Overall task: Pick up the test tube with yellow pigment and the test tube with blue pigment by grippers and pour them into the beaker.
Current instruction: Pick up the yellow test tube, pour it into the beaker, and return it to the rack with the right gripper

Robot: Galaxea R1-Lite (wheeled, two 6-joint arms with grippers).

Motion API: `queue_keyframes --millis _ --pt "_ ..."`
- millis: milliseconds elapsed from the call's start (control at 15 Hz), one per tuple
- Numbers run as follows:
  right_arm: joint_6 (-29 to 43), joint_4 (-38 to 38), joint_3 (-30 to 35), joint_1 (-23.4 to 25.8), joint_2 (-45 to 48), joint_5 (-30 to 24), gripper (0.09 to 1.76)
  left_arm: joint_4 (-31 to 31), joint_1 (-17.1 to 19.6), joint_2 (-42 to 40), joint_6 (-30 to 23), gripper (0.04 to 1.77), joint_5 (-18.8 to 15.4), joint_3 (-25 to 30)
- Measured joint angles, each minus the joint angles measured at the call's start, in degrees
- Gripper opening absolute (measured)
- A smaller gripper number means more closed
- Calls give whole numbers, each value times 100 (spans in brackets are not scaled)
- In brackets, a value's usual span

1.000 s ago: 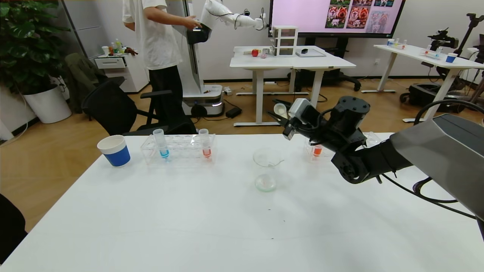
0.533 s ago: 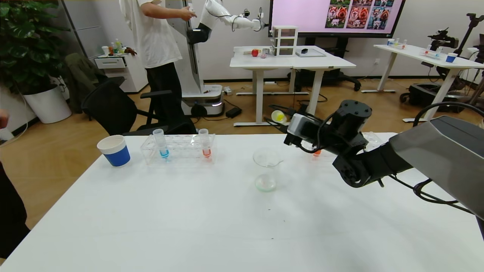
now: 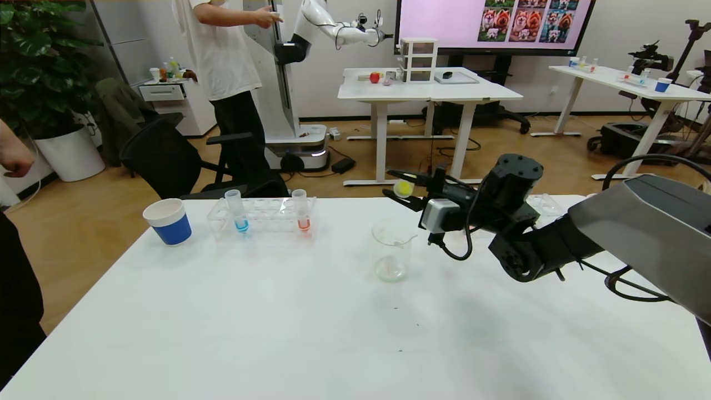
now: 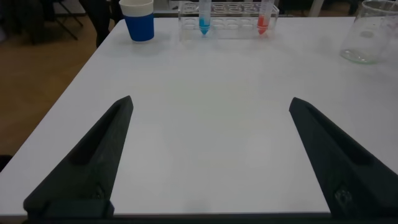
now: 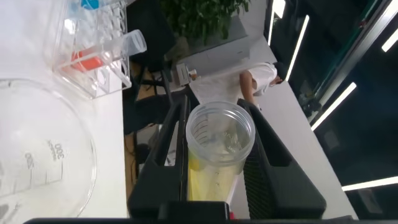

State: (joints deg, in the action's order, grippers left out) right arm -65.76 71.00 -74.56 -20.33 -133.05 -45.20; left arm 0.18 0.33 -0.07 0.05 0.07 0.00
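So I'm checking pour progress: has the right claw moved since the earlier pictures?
Yes. The right claw, holding the yellow tube, dropped and shifted left toward the beaker.

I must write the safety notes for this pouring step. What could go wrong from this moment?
1. The right hand holds the slim clear tube with yellow liquid tipped on its side, above and beyond the small clear glass beaker. Liquid may land on the white table instead.
2. The right arm's wrist and its dangling cable hang close beside the beaker and might knock it over.
3. The left hand waits open, low over the table.
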Motion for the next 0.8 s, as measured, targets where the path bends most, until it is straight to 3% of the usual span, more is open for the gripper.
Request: queue_keyframes --millis 800 --pt "-1425 -27 50 96 -121 111 51 0 -2 0 -2 175 0 0"
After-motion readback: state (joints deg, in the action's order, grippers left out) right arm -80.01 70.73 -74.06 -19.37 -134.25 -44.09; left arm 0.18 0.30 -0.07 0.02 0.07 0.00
